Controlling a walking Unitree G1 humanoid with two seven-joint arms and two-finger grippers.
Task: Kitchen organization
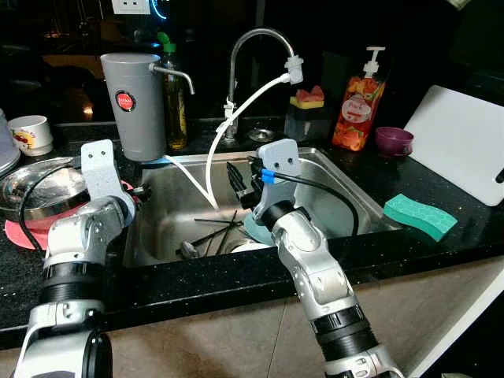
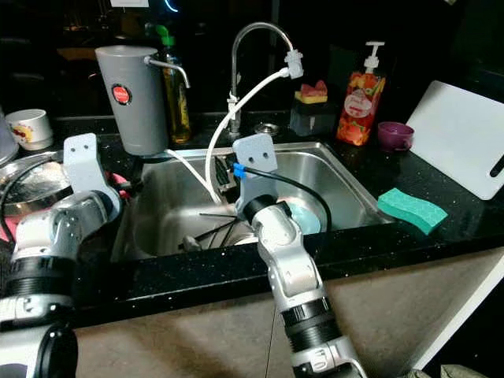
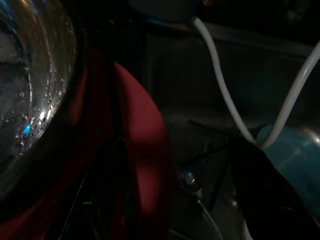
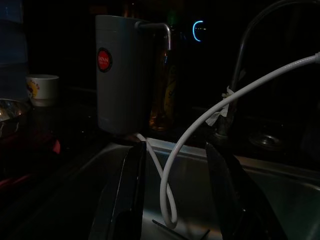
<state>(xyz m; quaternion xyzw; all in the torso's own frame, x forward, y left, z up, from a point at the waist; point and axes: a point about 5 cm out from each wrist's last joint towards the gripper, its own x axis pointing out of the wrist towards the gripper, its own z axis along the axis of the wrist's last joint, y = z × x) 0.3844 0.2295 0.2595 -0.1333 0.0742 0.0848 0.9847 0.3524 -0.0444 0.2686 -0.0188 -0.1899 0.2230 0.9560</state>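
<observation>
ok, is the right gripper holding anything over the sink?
No. In the right wrist view the right gripper has its two black fingers spread apart over the sink, with only the loose white hose hanging between them.

Grey water filter [image 1: 140, 102] with red badge, green sponge [image 1: 420, 216], purple cup [image 1: 393, 141], white cutting board [image 1: 465, 142]
</observation>
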